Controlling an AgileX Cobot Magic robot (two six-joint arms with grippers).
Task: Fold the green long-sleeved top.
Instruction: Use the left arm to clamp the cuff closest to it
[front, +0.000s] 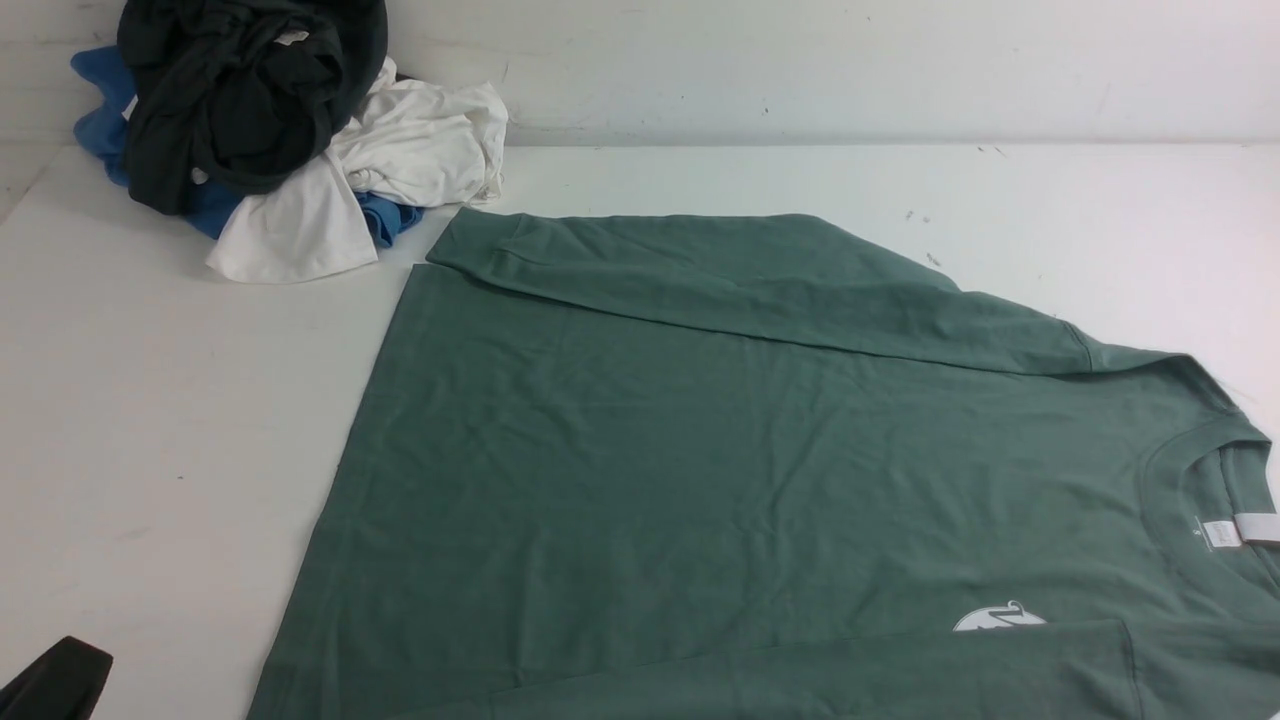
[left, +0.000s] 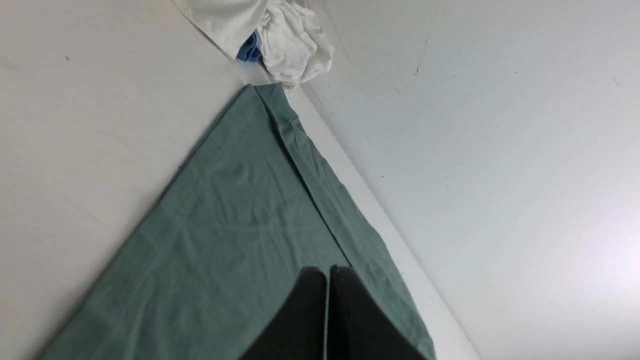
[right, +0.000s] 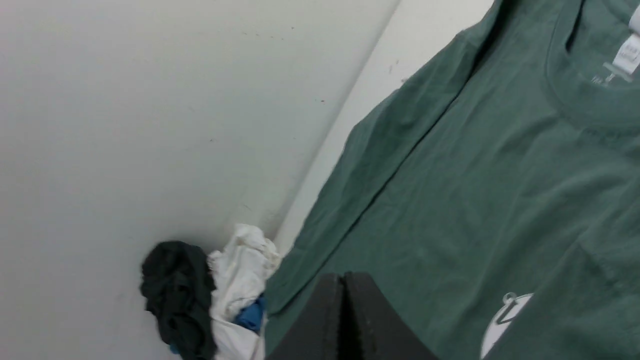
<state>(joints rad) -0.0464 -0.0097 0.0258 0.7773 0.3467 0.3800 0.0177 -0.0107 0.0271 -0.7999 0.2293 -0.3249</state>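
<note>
Top (front: 700, 450) lies flat, front up, across the middle and right of the table (front: 150, 400), hem toward the left edge and neck (front: 1160, 470) out by the right edge. It runs off the near edge of the front view. The far sleeve (front: 750, 290) is folded in over the body along the far side, with its cuff ending near the far left corner. The near sleeve (front: 850, 670) lies across the chest at the near edge.

Up in the far left corner, against the wall (front: 850, 60), sits a heap of clothes: a black garment (front: 240, 90) on top, a white one (front: 400, 150) spilling toward the cuff, and a blue one (front: 100, 120) underneath. White cloth and cuff sit just beside each other.

Now the left gripper (left: 327, 272): fingers pressed together, nothing between them, seen over the bare table left of the hem. The right gripper (right: 343, 277) is clenched the same way and empty, over the body of the top. Neither touches the cloth.

The white logo (front: 1000, 620) peeks out, half covered by the near sleeve. The white label (front: 1220, 533) shows inside the neck.
</note>
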